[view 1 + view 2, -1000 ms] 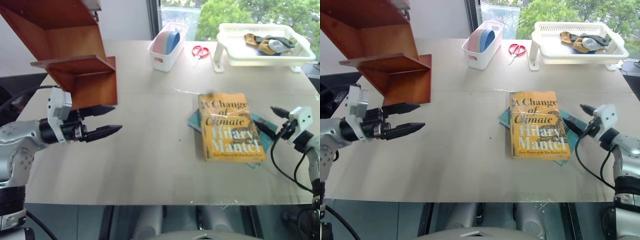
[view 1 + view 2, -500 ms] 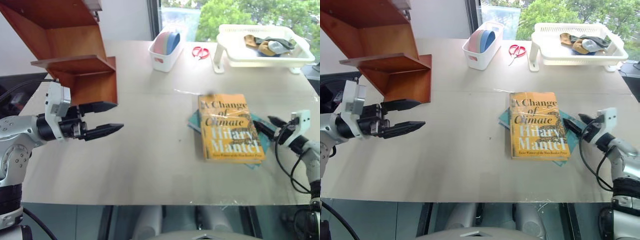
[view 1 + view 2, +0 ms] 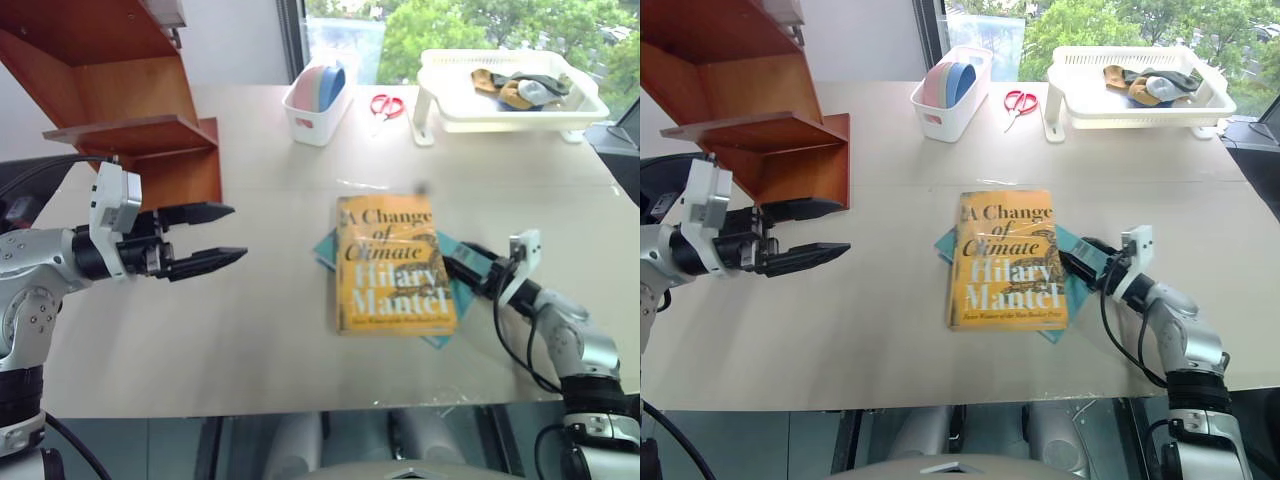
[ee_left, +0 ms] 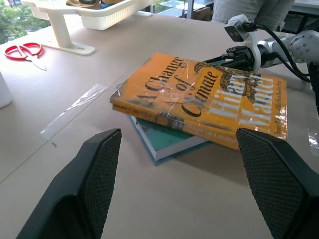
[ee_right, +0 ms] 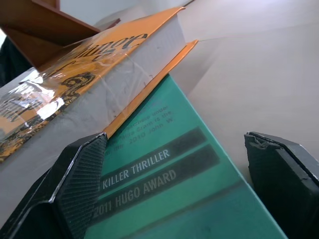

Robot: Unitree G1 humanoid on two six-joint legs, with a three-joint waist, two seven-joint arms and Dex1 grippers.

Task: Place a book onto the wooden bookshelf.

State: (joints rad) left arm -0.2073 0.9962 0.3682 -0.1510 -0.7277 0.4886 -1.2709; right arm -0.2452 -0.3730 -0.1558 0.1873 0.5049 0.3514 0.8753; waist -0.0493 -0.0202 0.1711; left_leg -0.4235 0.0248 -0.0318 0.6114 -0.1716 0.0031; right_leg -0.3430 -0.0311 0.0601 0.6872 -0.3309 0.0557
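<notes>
The yellow-orange book (image 3: 390, 265) "A Change of Climate" lies flat mid-table on top of a thinner teal book (image 5: 169, 179). My right gripper (image 3: 455, 265) is low at the pair's right edge and open. Its fingers straddle the teal cover, and one fingertip (image 5: 79, 174) is close against the yellow book's page edge. The reddish-brown wooden bookshelf (image 3: 130, 100) stands at the table's far left. In front of it my left gripper (image 3: 238, 232) hovers open and empty, pointing across the table at the book (image 4: 199, 94).
A white bin (image 3: 318, 95) holding pink and blue plates stands at the back, with red scissors (image 3: 387, 104) beside it. A white tray (image 3: 510, 90) with small items sits at the back right. A clear tape strip (image 4: 75, 107) lies on the table.
My right gripper has swung in to the left and lower, rolling its wrist, and reached the books' right edge. The left gripper has stayed put. The camera view has shifted.
</notes>
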